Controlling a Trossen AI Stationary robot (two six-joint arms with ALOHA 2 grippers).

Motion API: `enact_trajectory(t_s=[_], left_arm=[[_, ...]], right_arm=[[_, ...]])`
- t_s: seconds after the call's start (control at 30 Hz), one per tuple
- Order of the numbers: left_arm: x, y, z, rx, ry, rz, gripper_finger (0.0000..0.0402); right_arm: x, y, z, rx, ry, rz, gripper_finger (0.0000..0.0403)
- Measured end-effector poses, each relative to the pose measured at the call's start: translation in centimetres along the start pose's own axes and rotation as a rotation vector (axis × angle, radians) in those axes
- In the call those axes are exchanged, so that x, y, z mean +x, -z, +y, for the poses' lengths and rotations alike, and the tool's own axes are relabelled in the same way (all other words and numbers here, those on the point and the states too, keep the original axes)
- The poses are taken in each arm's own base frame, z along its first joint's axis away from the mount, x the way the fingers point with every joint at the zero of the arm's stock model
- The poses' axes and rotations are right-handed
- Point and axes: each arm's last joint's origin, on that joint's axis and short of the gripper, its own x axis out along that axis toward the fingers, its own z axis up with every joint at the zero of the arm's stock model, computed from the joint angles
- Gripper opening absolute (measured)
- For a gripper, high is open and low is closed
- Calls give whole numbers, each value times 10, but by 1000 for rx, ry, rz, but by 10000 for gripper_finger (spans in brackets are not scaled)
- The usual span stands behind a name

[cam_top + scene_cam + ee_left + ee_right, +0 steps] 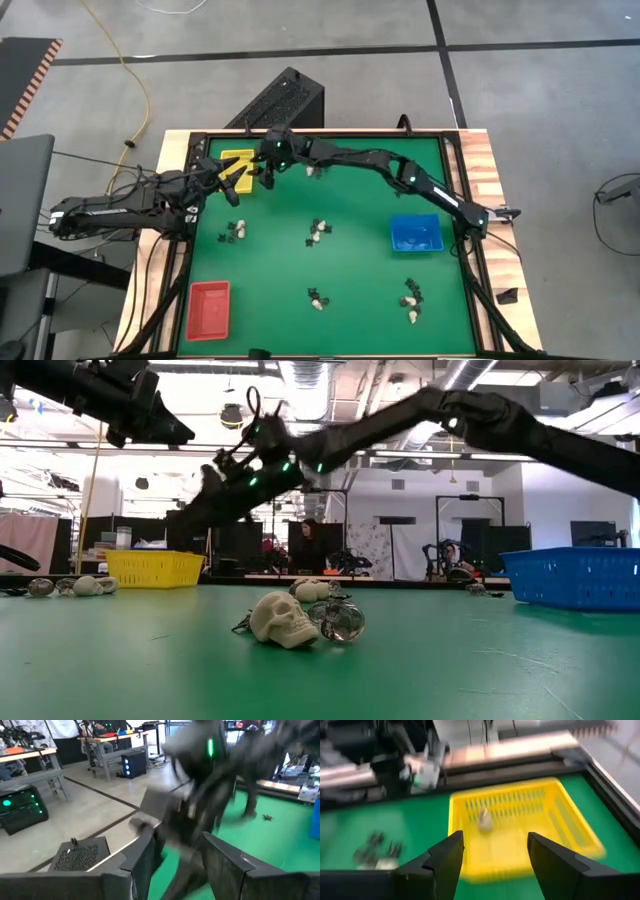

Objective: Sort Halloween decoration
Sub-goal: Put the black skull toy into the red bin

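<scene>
Right claw [492, 852] (fingers spread) hovers over yellow tray [570, 827]; whitish trinket [484, 821], seemingly, lies inside.

Both arms are dark, nearly black, built of slim jointed links. The right arm [400, 168] shows small green lights at its joints, one near the wrist by the yellow tray [238, 165] (they glow brightly in the low view). Thin black cables loop along the left arm [120, 208] beside that tray. Each gripper ends in two flat, dark, angular fingers [447, 855] with squared tips.
</scene>
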Motion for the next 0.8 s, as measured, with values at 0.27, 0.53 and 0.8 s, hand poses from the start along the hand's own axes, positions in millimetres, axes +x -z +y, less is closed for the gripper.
enact_trajectory(t_s=[0.27,0.53,0.8], left_arm=[[2,3,-3,9,73,27,151],[31,5,-34,26,374,-3,151],[87,33,-72,181,438,76,151]], right_arm=[[-117,-39,20,-7,-13,476,245],[-208,-44,38,124,-35,839,241],[-267,-14,82,83,-41,814,239]])
